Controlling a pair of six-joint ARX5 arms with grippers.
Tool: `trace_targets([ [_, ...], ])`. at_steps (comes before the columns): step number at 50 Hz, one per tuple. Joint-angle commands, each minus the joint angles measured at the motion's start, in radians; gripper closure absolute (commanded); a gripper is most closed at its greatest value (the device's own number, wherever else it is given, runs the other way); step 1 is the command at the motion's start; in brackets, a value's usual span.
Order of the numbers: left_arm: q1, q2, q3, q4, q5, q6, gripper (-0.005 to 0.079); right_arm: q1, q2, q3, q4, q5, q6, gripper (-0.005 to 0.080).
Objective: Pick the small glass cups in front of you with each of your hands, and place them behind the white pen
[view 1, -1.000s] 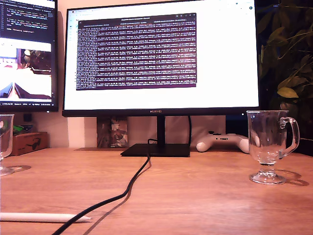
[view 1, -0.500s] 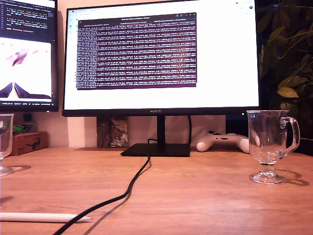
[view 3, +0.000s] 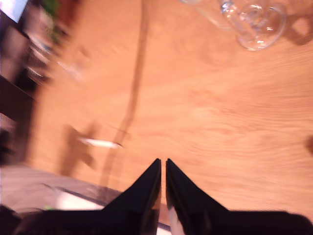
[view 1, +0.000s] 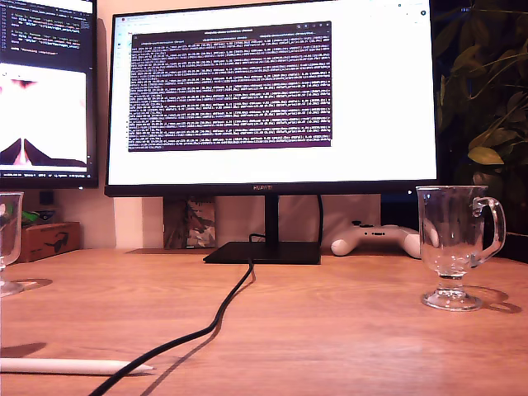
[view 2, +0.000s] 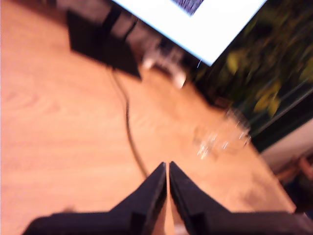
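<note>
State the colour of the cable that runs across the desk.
Black. The cable shows best in the exterior view, running from the monitor stand toward the camera.

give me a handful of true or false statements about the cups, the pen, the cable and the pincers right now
1. A glass cup stands upright on the desk at the exterior view's right. True.
2. The white pen lies inside that cup. False: it lies flat on the desk at the exterior view's lower left.
3. My first pincer holds a cup. False: its jaws are together with nothing between them, and the cup is apart from it.
4. A black cable runs across the desk from the monitor stand. True.
5. My second pincer is wide open. False: its jaws are nearly closed.
6. Another glass cup is cut off at the exterior view's left edge. True.
</note>
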Motion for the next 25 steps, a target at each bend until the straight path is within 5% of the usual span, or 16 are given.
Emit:
trace_targets([
  [1,0.001,0.056,0.054,-0.035,-0.003,0.091,0.0763,0.021,0.073,0.056,-0.008,0.043,-0.06,0.0763],
  [15,0.001,0.302,0.281,-0.26,-0.204,0.404,0.0764,0.082,0.378,0.271,-0.058,0.288,-0.248,0.0743],
  [25,-0.006,0.427,0.382,-0.323,-0.306,0.502,0.0763,0.104,0.554,0.369,-0.068,0.345,-0.29,0.0475],
])
